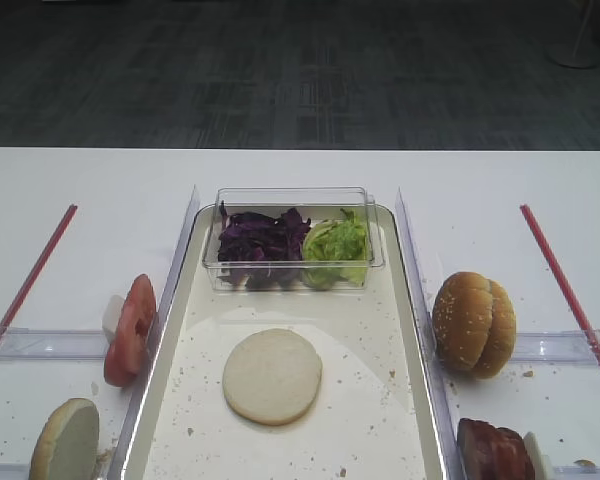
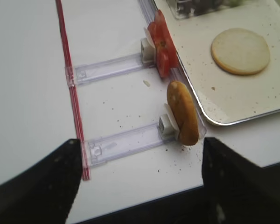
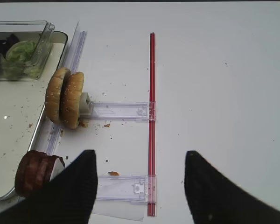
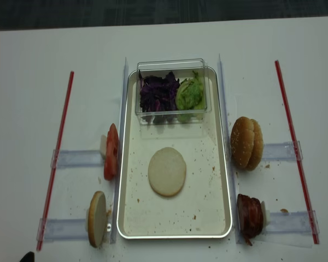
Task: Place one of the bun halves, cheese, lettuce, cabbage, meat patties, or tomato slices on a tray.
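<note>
- tray [image 4: 225, 180]: silver rim, cream-white inside w/ brown crumb specks
- bun half [image 4: 167, 171] on tray: pale cream, thin tan edge
- cabbage [image 4: 157, 93] in clear box [image 4: 170, 66] at tray's far end: dark purple
- lettuce [image 4: 189, 94] next to it: light green
- tomato slices [image 4: 110, 151] left of tray: red, pinkish faces
- sesame buns [image 4: 246, 143] right of tray: golden brown, pale seeds
- patties [image 4: 250, 216] right of tray, near end: dark reddish-brown
- 2 red strips [image 4: 293, 134] on white table [image 4: 22, 82], either side of tray
- gripper fingers [image 3: 79, 186]: black

The patties [image 1: 495, 452] are cut off at the lower right edge; the box [image 2: 196, 7] is fully in view.
</note>
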Controlling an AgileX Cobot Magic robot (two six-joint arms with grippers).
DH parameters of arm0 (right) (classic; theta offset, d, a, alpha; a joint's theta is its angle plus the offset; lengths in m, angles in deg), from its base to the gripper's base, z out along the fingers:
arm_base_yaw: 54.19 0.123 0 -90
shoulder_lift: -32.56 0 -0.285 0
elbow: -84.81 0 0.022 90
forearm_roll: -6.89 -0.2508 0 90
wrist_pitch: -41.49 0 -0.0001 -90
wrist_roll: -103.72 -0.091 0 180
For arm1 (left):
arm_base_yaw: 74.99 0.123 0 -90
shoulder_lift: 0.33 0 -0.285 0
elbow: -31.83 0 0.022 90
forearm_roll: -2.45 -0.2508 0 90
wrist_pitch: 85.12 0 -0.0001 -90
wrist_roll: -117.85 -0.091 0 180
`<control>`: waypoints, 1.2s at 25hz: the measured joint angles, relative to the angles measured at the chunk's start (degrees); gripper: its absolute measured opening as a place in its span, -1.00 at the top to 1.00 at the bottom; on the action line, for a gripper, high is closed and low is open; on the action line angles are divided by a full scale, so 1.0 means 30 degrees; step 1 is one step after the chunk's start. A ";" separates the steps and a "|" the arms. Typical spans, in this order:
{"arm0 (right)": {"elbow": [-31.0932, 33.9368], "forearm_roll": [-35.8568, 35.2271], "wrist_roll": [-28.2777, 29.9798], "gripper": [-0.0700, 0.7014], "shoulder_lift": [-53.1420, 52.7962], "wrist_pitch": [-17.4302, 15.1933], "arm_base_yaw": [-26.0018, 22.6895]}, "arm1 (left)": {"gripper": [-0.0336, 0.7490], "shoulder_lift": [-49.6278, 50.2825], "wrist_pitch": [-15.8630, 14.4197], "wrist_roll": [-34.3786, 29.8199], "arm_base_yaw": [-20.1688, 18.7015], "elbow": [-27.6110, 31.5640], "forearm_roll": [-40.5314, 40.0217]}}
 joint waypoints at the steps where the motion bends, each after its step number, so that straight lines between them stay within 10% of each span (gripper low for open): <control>1: 0.0000 0.0000 0.0000 -0.34 0.0000 0.0000 0.0000 | -0.35 -0.0237 0.0000 0.0000 0.0000 0.0000 0.0000; 30: 0.0000 0.0030 0.0000 -0.34 0.0000 0.0000 0.0000 | -0.35 -0.0766 0.1420 -0.0156 0.0000 0.0700 -0.0325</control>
